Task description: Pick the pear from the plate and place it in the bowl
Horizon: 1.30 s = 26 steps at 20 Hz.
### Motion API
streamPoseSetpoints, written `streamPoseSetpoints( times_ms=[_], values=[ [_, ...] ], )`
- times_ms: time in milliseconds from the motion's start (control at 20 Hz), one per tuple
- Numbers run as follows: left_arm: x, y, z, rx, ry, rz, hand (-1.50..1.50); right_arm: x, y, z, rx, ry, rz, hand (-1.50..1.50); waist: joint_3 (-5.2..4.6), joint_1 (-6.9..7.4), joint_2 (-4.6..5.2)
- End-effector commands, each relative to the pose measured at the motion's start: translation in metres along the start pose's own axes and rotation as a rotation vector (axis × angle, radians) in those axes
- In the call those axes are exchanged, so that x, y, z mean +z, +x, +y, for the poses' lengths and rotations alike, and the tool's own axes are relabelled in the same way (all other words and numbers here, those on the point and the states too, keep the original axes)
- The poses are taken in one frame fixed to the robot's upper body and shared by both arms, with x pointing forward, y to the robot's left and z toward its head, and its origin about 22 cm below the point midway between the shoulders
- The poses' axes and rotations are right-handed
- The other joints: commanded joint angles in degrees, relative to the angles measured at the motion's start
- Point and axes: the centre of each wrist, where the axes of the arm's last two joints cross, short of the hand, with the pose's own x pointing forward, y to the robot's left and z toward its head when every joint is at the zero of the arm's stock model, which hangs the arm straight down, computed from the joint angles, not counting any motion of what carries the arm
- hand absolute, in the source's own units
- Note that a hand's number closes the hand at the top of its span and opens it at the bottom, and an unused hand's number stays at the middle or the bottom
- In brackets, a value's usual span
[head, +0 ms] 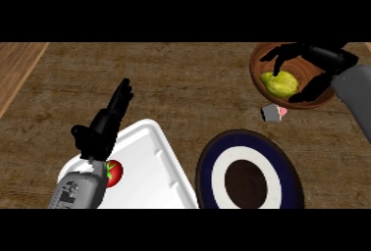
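The pear [281, 83] sits inside the bowl [325, 102] at the upper right of the frame, so the placing looks nearly done. The right hand [308, 61] arches over it, fingers [275, 58] curled around the fruit, probably about to release it. Below, the plate [250, 171] lies bare on the worktop [181, 78]. At lower left, the left hand [105, 125] rests above a white tray [156, 166], fingers straight and together, beside a tomato [115, 172].

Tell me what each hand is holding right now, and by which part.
The right hand curls over the top of the yellow-green pear inside the brown wooden bowl. The left hand holds nothing.
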Motion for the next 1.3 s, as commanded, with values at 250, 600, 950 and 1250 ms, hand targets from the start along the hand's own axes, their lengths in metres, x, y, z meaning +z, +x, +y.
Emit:
streamPoseSetpoints(
  times_ms=[250, 600, 950, 1250],
  values=[
    [-0.001, 0.0, -0.001, 0.003, -0.013, 0.006, 0.0, -0.005, 0.0, -0.01, -0.317, -0.081, -0.251, -1.5, 0.08, -0.5, -0.01],
    [0.001, 0.0, 0.001, 0.008, 0.032, 0.002, 0.0, 0.016, -0.003, -0.035, -0.497, -0.175, -0.202, -1.5, 0.05, -0.66, -0.2],
    [0.001, 0.0, -0.001, 0.002, 0.002, -0.016, 0.0, 0.044, -0.009, -0.045, -0.616, -0.173, -0.11, -1.5, 0.19, 0.12, 0.8],
    [-0.001, 0.004, -0.002, 0.003, -0.004, -0.03, 0.0, 0.041, -0.003, -0.056, -0.676, -0.136, -0.127, -1.5, 0.28, 0.82, 0.85]
  ],
)
